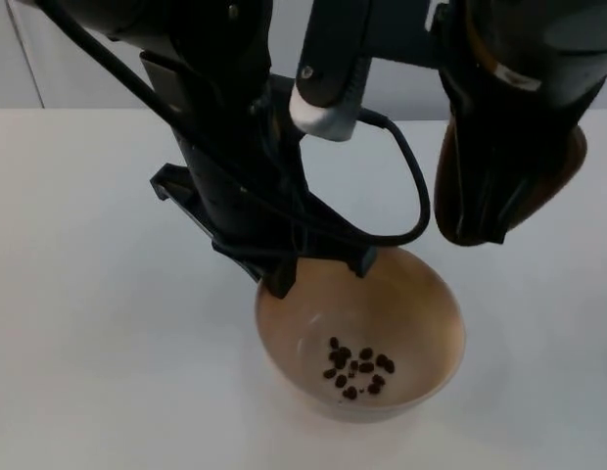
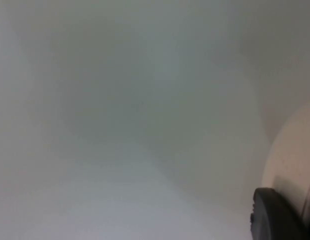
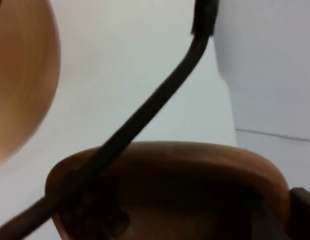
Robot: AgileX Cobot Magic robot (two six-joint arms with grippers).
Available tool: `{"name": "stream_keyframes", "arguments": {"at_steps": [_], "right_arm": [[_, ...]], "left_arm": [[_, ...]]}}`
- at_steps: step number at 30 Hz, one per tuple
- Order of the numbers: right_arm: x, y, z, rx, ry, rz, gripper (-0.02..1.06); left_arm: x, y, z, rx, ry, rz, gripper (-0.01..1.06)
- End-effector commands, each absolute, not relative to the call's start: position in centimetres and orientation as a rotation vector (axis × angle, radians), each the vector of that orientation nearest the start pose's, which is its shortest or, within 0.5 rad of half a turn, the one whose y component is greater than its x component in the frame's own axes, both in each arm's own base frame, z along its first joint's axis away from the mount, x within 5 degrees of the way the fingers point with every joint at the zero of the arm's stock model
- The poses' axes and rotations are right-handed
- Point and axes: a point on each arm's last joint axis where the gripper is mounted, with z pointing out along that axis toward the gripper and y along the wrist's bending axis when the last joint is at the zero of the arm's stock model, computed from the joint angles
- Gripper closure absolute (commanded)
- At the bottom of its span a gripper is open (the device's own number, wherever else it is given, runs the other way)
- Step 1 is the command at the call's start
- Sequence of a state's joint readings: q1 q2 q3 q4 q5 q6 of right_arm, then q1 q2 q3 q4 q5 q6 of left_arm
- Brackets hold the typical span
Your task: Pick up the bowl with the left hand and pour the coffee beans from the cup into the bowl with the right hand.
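Note:
A beige bowl (image 1: 421,304) sits low in the middle of the top view, with a small heap of dark coffee beans (image 1: 357,370) on its bottom. My left gripper (image 1: 282,277) is shut on the bowl's upper-left rim. In the left wrist view, the bowl's pale outer wall (image 2: 295,160) lies beside a black fingertip (image 2: 275,220). My right gripper (image 1: 485,211) is shut on a brown wooden cup (image 1: 563,171), held tilted above and to the right of the bowl. The right wrist view has the cup (image 3: 185,185) close up and the bowl (image 3: 20,80) beyond it.
The white table top (image 1: 98,294) spreads out on all sides of the bowl. At the back it ends at the grey partition wall (image 1: 29,59). The bowl casts a soft shadow (image 1: 313,416) on the table below it.

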State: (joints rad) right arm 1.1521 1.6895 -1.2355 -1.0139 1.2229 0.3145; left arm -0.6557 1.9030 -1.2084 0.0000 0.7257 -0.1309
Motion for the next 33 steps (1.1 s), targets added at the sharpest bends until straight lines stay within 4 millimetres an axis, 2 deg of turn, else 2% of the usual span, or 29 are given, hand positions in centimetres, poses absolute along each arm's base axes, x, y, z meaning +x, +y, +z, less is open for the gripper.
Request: {"name": "stream_keyframes", "arguments": {"at_steps": [1, 5, 6, 12, 18, 26, 33], "right_arm": [[20.1, 26.1, 28.4, -1.304, 1.977, -0.877, 1.04], [20.7, 24.1, 29.6, -1.209, 2.102, -0.792, 1.04], [20.7, 24.1, 29.6, -1.209, 2.102, -0.792, 1.04], [21.4, 20.7, 30.9, -1.086, 2.34, -0.561, 1.04], [21.9, 19.6, 31.0, -1.044, 2.43, -0.424, 1.04], [22.8, 17.6, 31.5, -0.969, 2.541, -0.153, 1.04], [23.6, 16.8, 31.6, -0.908, 2.556, -0.108, 1.04]], "left_arm": [[29.1, -22.7, 16.6, 0.748, 2.819, -0.148, 1.05], [29.1, -22.7, 16.6, 0.748, 2.819, -0.148, 1.05], [29.1, -22.7, 16.6, 0.748, 2.819, -0.148, 1.05], [29.1, -22.7, 16.6, 0.748, 2.819, -0.148, 1.05], [29.1, -22.7, 16.6, 0.748, 2.819, -0.148, 1.05], [29.0, -22.7, 16.6, 0.749, 2.821, -0.146, 1.05], [29.0, -22.7, 16.6, 0.749, 2.821, -0.146, 1.05]]}}
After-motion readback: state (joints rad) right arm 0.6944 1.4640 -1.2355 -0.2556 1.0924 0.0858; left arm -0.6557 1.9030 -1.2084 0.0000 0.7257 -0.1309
